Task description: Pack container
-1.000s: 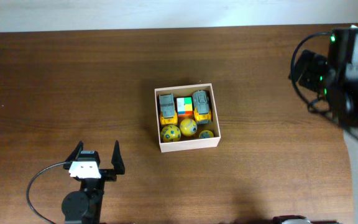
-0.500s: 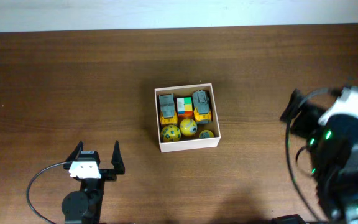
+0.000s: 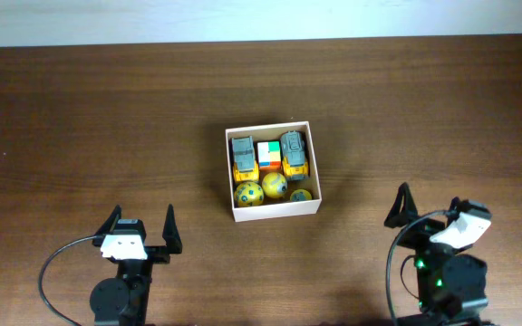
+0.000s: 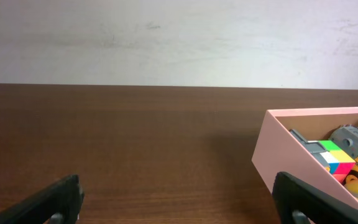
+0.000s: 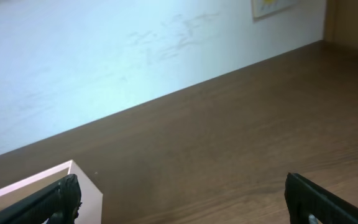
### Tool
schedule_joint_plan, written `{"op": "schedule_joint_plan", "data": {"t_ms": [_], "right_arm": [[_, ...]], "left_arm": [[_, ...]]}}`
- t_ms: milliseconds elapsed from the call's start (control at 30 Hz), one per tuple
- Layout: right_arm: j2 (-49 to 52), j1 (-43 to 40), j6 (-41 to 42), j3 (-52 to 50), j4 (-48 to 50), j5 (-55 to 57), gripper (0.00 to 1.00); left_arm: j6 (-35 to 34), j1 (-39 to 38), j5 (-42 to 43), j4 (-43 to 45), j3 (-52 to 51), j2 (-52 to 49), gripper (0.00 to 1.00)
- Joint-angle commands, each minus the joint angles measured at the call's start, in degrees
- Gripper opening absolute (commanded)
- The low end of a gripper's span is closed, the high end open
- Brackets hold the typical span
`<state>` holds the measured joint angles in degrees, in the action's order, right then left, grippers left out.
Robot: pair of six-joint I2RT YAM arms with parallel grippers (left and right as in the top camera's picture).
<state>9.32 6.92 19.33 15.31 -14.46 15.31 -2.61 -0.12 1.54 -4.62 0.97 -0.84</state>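
Note:
The container [image 3: 274, 209] is a square shallow box with light pink walls at the table's middle. It holds two yellow-grey toy trucks [image 3: 244, 156], a coloured cube [image 3: 269, 155] and three yellow balls [image 3: 249, 193]. It also shows in the left wrist view [image 4: 278, 155] and the right wrist view [image 5: 30, 183]. My left gripper [image 3: 140, 228] is open and empty, raised at the front left of the box. My right gripper [image 3: 429, 206] is open and empty at the front right of the box.
The brown wooden table [image 3: 107, 118] runs to a pale wall [image 3: 243, 18] at the back. A black cable [image 3: 57, 272] loops by the left arm, and another [image 3: 392, 272] by the right arm.
The right arm has swung from the table's far right corner down to the front right edge. The left arm and the box have not moved.

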Motion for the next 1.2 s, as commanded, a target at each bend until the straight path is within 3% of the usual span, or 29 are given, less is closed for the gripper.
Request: {"op": "schedule_joint_plan", "data": {"t_ms": [0, 233, 467, 667, 1167], "right_arm": [[-4.59, -1.81, -0.66, -4.09, 1.46, -5.35, 0.99], [-8.46, -2.84, -0.72, -9.55, 3.02, -6.71, 0.99], [-9.14, -2.82, -4.59, -14.97, 10.58, -6.1, 0.99], [-9.14, -2.82, -8.92, -14.99, 10.62, -6.38, 0.99], [-9.14, -2.82, -9.05, -14.99, 10.23, -10.62, 0.98]], "left_arm": [[0.9, 0.28, 0.81, 0.09, -0.44, 0.39, 0.99], [0.9, 0.28, 0.81, 0.09, -0.44, 0.39, 0.99], [0.9, 0.28, 0.81, 0.09, -0.44, 0.39, 0.99], [0.9, 0.28, 0.81, 0.09, -0.44, 0.39, 0.99], [0.9, 0.28, 0.81, 0.09, -0.44, 0.39, 0.99]]}}
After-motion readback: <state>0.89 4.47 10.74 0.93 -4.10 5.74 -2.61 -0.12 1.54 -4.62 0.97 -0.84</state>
